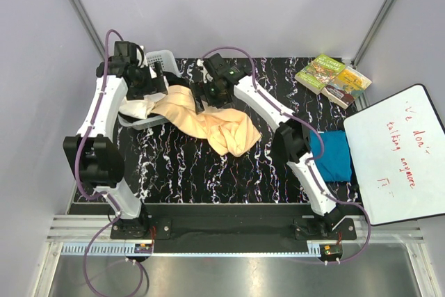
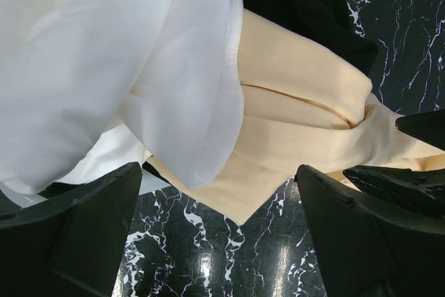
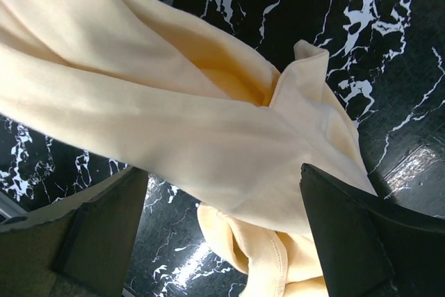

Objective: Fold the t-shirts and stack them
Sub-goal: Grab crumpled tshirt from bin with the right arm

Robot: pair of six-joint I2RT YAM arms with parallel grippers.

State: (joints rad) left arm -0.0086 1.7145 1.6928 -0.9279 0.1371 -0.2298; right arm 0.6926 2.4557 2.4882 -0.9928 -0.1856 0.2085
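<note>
Overhead view of a black marble-pattern desk (image 1: pixel 174 165) with white veins, two white-and-black robot arms reaching away from the near edge. Across the far left and middle, a large pale peach-yellow cloth t-shirt (image 1: pixel 222 130), unfolded and crumpled, draped from a white slatted plastic basket (image 1: pixel 165 57) down onto the desk. On the right side, a teal-blue cloth t-shirt (image 1: pixel 337 154) lying flat, its left part hidden behind the right arm, its right edge just beside a white board with red handwriting (image 1: pixel 400 151). Cannot tell how neatly folded. At the far right corner, a small stack of colourful paperback books (image 1: pixel 334 78), well apart from both shirts.

Over the basket, the left tool (image 1: pixel 146 88), above a bundle of white cloth (image 1: pixel 135 109). Basket mostly covered by arm and cloth. From the left wrist: black fingers (image 2: pixel 83 234) spread wide with nothing pinched, white cloth filling the upper left, the peach-yellow shirt in folds beside it. Something dark at the top, hard to make out. Black shapes cut off at the right edge.

At the far edge of the peach-yellow shirt, the right tool (image 1: pixel 214 95), a fingertip visible from above beside the wrist. From the right wrist: fingers (image 3: pixel 348 234) spread wide, a thick band of the shirt running across the gap beyond them, not clamped. Cannot tell whether touching the pads. Shirt hem cut off at the bottom edge.
</note>
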